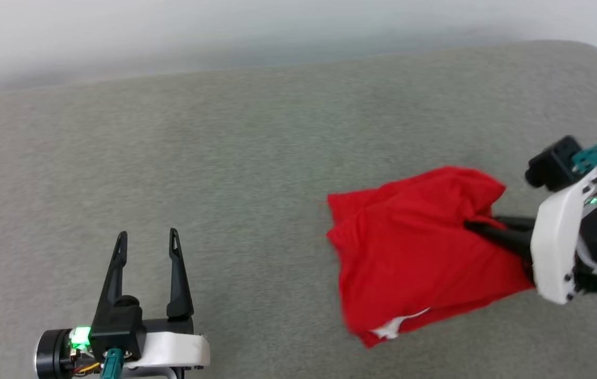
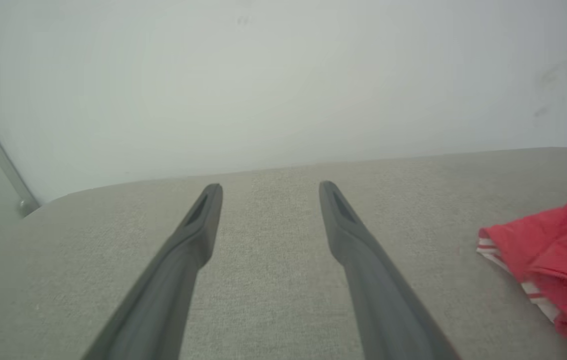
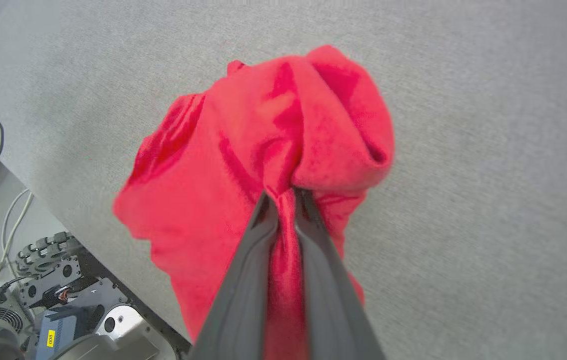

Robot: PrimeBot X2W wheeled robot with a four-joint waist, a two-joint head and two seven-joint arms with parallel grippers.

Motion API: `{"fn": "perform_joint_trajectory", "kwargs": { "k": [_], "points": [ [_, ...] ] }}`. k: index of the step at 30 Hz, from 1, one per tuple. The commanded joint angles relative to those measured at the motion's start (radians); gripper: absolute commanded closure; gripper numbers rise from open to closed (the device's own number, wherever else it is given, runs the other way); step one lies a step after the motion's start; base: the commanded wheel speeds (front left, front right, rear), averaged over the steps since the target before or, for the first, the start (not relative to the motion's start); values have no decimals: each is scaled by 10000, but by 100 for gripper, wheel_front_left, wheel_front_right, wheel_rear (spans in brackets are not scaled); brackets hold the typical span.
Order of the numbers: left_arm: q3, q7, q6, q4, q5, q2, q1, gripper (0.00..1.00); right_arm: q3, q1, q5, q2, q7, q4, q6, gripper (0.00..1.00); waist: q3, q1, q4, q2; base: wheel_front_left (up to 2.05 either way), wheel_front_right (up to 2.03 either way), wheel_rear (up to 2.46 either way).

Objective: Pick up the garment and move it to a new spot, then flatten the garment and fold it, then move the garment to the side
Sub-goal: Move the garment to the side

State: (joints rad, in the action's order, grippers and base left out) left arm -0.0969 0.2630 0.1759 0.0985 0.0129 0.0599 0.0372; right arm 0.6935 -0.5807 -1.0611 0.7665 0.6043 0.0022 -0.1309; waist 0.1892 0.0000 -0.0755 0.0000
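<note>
A single red garment (image 1: 414, 247) is at the right side of a grey, fabric-covered desk (image 1: 225, 158), closer to the near edge than the far one. It is crumpled, not laid flat. In the head view its long axis runs on a diagonal, from a bunched peak at the upper right down to a loose corner at the lower left. That lower corner shows a small white patch. No letters or number can be seen on the fabric.

The right claw (image 1: 475, 227) reaches in from the right edge of the head view and points left, into the upper right part of the garment. The right wrist view shows this claw (image 3: 282, 197) clenched on a fold of the garment (image 3: 243, 150). Red cloth is pinched between its two dark fingers and puffs up just beyond their tips. The rest of the cloth spreads below and to both sides of the fingers. Whether the garment is lifted or lies on the desk cannot be told.

The left claw (image 1: 147, 237) is at the lower left of the head view, well apart from the garment, fingers pointing away from the robot. It is released and holds nothing. In the left wrist view its two fingers (image 2: 269, 189) stand spread over bare desk. The garment (image 2: 558, 245) lies off to their right, a red-and-white striped trim showing along its edge.

Counted: one garment, two claws, two fingers on each.
</note>
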Motion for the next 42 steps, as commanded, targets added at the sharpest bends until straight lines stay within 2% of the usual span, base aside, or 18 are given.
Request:
{"fn": "perform_joint_trajectory", "kwargs": {
  "k": [1, 8, 12, 17, 24, 31, 32, 33, 34, 38, 42],
  "points": [
    [62, 22, 37, 84, 3, -2, -71, 0, 78, -449, 207, 288, 45, -214, 3, 100, 275, 0, -750, 0, 0, 0, 0],
    [270, 22, 51, 319, -144, 233, -533, 0, 237, -1634, 996, 1178, -197, -23, 3, 100, 1354, 0, -1907, 0, 0, 0, 0],
    [306, 22, -1, 392, -212, 450, -937, 0, 272, -2188, 1634, 1644, -656, 852, 5, 100, 2052, 0, -2206, 0, 0, 0, 0],
    [296, 22, -30, 577, -301, 721, -1407, 0, 195, -2856, 2319, 2018, -1334, 2521, 5, 100, 2834, 0, -2295, 0, 0, 0, 0],
    [362, 22, 46, 890, -326, 1066, -1862, 0, -315, -3766, 2559, 1758, -1986, 4949, 7, 100, 3829, 0, -2248, 0, 0, 0, 0],
    [238, 20, 90, 972, -297, 1228, -2142, 0, -520, -4272, 2808, 1175, -2498, 6505, 7, 100, 4277, 0, -2138, 0, 0, 0, 0],
    [218, 20, 100, 927, -269, 1231, -2164, 0, -519, -4331, 2933, 1134, -2595, 6697, 7, 93, 4227, 0, -2119, 0, 0, 0, 0],
    [200, 19, 111, 892, -241, 1222, -2171, 0, -489, -4365, 3090, 1074, -2681, 6891, 7, 31, 4144, 0, -2097, 0, 0, 0, 0],
    [183, 19, 136, 880, -213, 1208, -2158, 0, -482, -4380, 3243, 994, -2803, 7067, 7, 0, 4047, 0, -2072, 0, 0, 0, 0],
    [167, 22, 194, 812, -131, 1114, -2028, 0, -673, -4443, 3417, 712, -3246, 7492, 5, 0, 3572, 0, -1967, 0, 0, 0, 0],
    [139, 22, 264, 731, -28, 937, -1740, 0, -984, -4546, 4142, 695, -4544, 7796, 7, 0, 2808, 0, -1752, 0, 0, 0, 0]
  ]
}}
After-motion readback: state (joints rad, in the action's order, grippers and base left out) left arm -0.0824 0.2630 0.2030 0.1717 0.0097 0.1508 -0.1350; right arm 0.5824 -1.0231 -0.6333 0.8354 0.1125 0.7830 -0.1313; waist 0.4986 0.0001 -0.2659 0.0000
